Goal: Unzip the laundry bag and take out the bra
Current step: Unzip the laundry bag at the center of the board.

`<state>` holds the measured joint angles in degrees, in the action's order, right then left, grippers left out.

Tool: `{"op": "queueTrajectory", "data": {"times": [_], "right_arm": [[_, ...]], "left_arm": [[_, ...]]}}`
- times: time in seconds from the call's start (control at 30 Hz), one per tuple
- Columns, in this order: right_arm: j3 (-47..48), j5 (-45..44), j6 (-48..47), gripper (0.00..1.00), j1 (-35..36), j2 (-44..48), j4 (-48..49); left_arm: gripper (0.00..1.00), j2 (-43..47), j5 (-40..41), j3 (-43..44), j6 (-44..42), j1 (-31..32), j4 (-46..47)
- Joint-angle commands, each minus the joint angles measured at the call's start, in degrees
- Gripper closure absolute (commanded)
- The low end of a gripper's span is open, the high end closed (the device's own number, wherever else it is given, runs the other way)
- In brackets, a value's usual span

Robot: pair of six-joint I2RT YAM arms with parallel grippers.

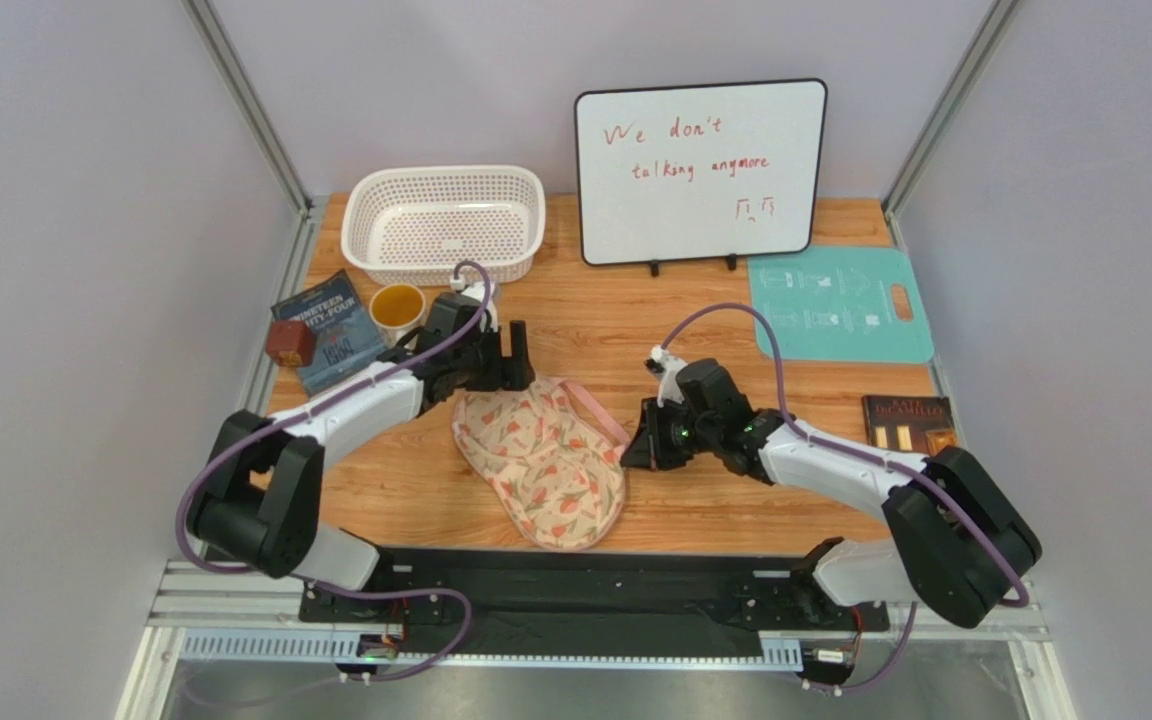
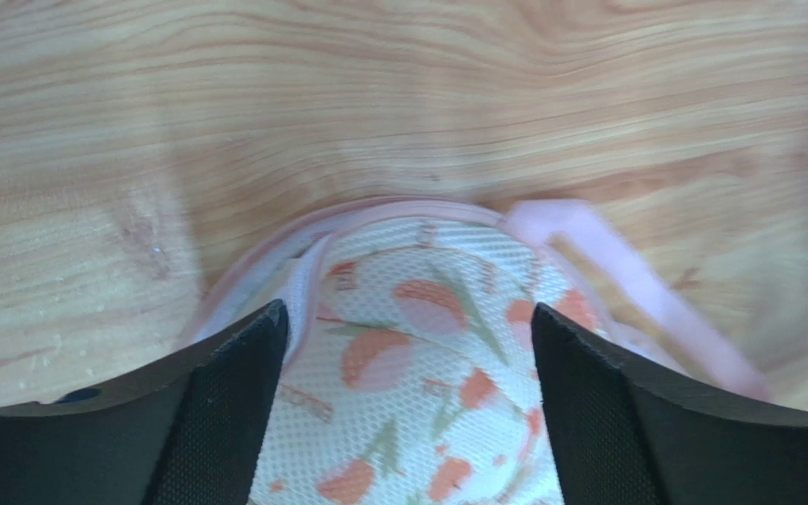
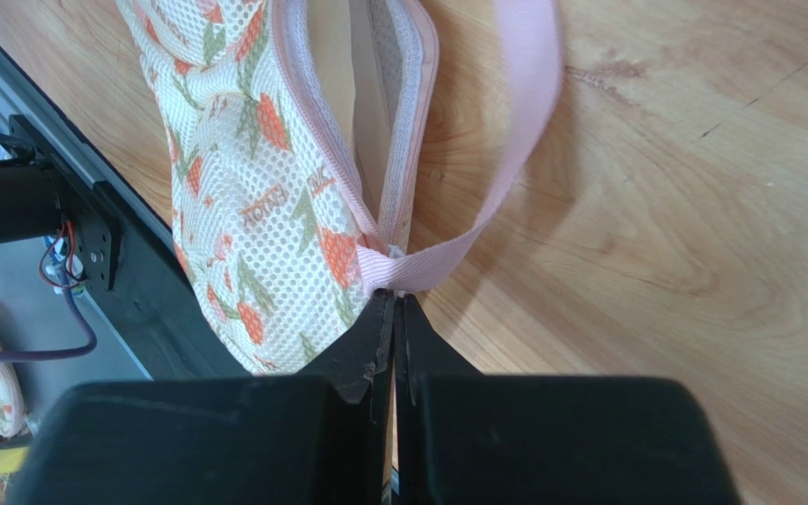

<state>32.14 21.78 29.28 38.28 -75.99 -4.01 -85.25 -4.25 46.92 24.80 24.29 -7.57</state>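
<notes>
**Pinching bag end, other jaws wide**

Right gripper (image 3: 392,307) is closed on the laundry bag (image 3: 261,179) where its pink strap (image 3: 529,95) meets the zipper end. Left gripper (image 2: 406,316) is spread wide, fingers straddling the bag's far lobe. Zipper is partly parted and the beige bra (image 3: 331,74) shows inside. Bag lies on the wooden table (image 1: 748,480) between the arms.

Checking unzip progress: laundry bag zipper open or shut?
Open, at least partly: the right wrist view shows the laundry bag with its zipper edges apart and beige fabric in the gap.
</notes>
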Motion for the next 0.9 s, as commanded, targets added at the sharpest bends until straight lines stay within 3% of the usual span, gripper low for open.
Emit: {"op": "queueTrajectory", "data": {"times": [0.0, 0.17, 0.3, 0.33, 0.47, 0.67, 0.87], "right_arm": [[2.5, 1.5, -3.2, 1.00, -1.6, -0.1, 1.3], [2.5, 2.7, -4.1, 1.00, -2.6, -0.5, 1.3], [2.4, 3.8, -4.9, 1.00, -3.5, -0.6, 1.4], [2.4, 4.1, -5.3, 1.00, -3.7, -0.7, 1.3], [2.5, 5.2, -6.0, 1.00, -4.3, -1.3, 1.5], [2.8, 6.2, -6.3, 1.00, -4.7, -2.1, 2.0], [2.9, 7.2, -6.4, 1.00, -5.0, -2.2, 2.4]], "left_arm": [[0.02, 8.6, -2.2, 0.5, -3.3, 1.6, -2.0], [0.00, 10.6, -14.2, 0.6, -12.7, 2.1, 3.2], [0.00, 5.4, -27.6, 2.0, -21.6, 2.1, 6.5], [0.00, 4.1, -34.8, 3.3, -24.7, 2.1, 7.2], [0.00, -4.3, -48.1, 9.9, -31.6, 2.2, 4.9], [0.01, -12.2, -51.4, 16.1, -38.1, 4.3, -0.9], [0.03, -20.2, -54.3, 22.5, -43.7, 6.1, -14.2]]}}
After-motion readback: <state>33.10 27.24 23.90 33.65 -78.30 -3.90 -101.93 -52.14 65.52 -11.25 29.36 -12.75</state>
